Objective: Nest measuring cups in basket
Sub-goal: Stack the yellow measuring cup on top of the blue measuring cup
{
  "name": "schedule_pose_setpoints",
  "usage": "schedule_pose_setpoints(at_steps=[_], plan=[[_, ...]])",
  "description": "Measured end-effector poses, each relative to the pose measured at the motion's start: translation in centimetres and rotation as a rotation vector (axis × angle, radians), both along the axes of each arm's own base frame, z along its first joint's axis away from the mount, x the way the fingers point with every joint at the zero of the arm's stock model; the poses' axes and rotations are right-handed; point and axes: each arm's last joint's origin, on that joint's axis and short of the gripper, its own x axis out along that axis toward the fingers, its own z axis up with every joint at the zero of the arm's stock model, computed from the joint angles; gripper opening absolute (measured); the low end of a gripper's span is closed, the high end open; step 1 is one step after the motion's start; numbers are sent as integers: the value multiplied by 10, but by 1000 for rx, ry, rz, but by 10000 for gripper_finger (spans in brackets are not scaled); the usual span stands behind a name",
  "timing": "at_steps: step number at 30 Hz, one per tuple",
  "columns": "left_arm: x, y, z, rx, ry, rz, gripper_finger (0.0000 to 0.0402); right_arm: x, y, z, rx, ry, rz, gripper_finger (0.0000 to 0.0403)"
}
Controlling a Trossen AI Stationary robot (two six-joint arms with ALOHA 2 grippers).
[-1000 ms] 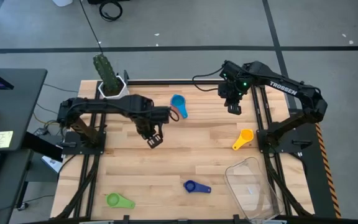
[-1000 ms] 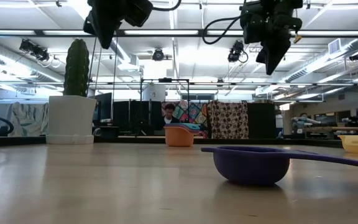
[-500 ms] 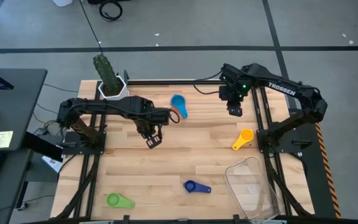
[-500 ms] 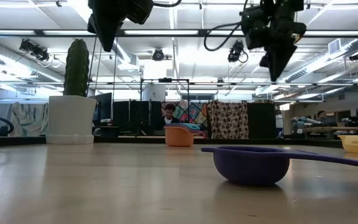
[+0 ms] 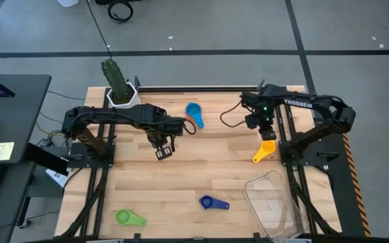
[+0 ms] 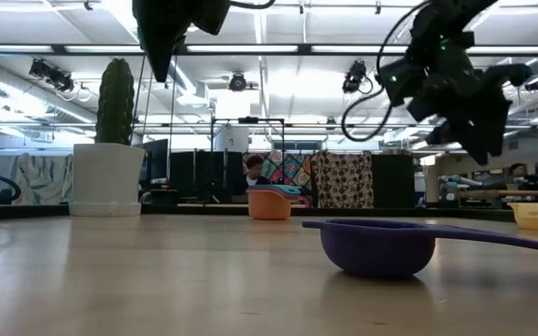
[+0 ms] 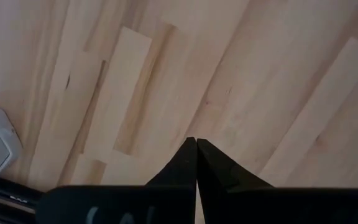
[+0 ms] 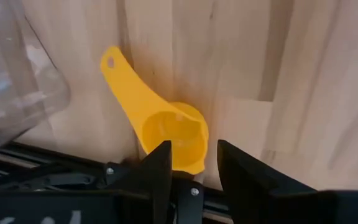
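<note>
The yellow cup [image 5: 265,149] lies on the table [image 5: 201,169] near its right edge, bowl toward the far side and handle pointing toward the near side, a little to the left. My right hand [image 5: 267,132] hangs just above the bowl, its fingers apart. In the right wrist view the yellow cup [image 8: 160,121] sits just in front of my two fingers [image 8: 159,163], the bowl between them and the long handle running away toward the basket [image 8: 14,81]. So I judge this cup is mine to take, because my right hand is much nearer than the left, and I need mostly to come down.

The basket [image 5: 275,206] stands at the near right corner, beyond the handle's end, and seems to hold no cup yet. Nothing stands between cup and basket.

My left hand [image 5: 162,152] waits over the middle of the table, fingers together, holding nothing. Farther off are the light blue cup [image 5: 193,111] with an orange one [image 5: 198,121] just beside it, the dark blue cup [image 5: 208,202], the green cup [image 5: 124,217], and the cactus pot [image 5: 121,96].
</note>
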Motion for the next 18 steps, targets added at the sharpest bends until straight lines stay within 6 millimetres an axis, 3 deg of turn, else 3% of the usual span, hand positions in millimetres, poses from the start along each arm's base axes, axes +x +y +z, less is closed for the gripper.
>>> schedule_pose_setpoints(at_steps=[18], plan=[[0, 0, 0, 0, 1, 2, 4, -19, 11, -60, -26, 47, 11, 132]])
